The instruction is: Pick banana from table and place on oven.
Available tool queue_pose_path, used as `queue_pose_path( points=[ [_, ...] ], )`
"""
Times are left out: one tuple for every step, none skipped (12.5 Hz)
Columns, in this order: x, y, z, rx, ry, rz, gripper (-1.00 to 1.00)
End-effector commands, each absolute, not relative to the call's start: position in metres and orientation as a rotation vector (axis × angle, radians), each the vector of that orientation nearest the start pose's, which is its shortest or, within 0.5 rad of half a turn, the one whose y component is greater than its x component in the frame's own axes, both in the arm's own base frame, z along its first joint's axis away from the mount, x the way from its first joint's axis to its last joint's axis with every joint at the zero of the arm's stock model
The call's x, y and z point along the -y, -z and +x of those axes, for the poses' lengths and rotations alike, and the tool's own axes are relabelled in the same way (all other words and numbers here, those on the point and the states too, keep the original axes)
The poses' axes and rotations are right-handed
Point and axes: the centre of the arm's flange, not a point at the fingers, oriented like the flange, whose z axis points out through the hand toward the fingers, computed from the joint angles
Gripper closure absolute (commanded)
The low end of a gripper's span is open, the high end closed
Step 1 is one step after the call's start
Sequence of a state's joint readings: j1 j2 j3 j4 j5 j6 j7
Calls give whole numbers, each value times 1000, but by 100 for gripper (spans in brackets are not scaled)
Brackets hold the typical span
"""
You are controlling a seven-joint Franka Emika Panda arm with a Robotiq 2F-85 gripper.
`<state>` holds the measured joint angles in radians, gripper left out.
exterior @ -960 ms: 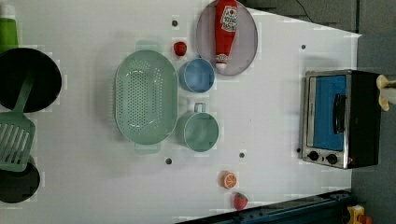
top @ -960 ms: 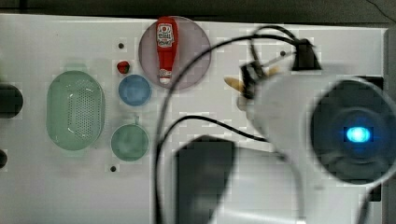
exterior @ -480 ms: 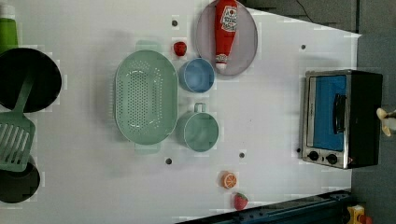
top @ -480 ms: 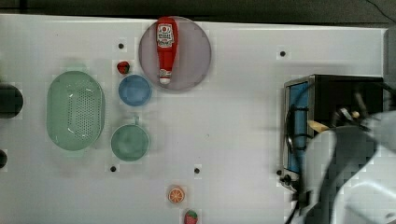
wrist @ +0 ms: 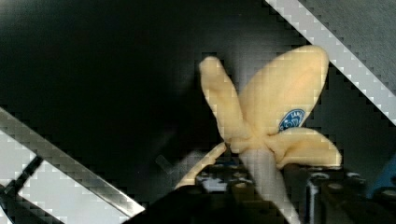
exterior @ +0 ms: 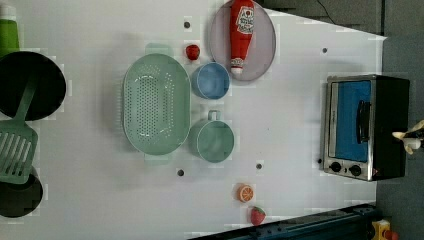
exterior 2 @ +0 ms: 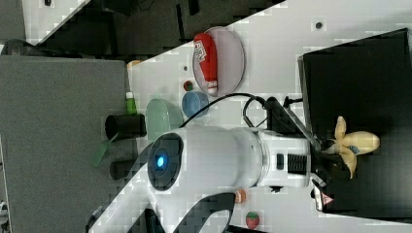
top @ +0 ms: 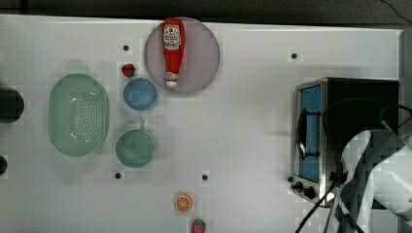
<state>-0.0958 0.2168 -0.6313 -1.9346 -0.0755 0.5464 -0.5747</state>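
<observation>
Banana (exterior 2: 353, 144) lies on the black top of the oven (exterior 2: 369, 73), toward the right of the right view, its peel strips splayed. We see the gripper (exterior 2: 335, 158) right at its stem end, and the wrist view shows the banana (wrist: 275, 116) against the dark oven top with the stem between the fingers; whether the jaws grip it or have let go we cannot tell. On the white table (top: 243, 121) the top view shows the oven (top: 350, 131) at the right edge.
</observation>
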Motion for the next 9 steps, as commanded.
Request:
queue_pose_path(
  points=[
    [368, -407, 488, -1181, -2, -3115, -13],
    [366, -406, 489, -1180, 3, -3107, -36],
    [366, -407, 490, -1180, 7, -3108, -58],
    [368, -415, 489, -1182, 25, -3107, -81],
    [370, -433, 491, -1159, 77, -3119, -99],
    [370, -458, 493, -1107, 132, -3140, -100],
    [368, -484, 493, -1052, 156, -3158, -100],
    [355, -507, 494, -975, 133, -3160, -100],
    [336, -526, 494, -926, 74, -3144, -100]
  ],
)
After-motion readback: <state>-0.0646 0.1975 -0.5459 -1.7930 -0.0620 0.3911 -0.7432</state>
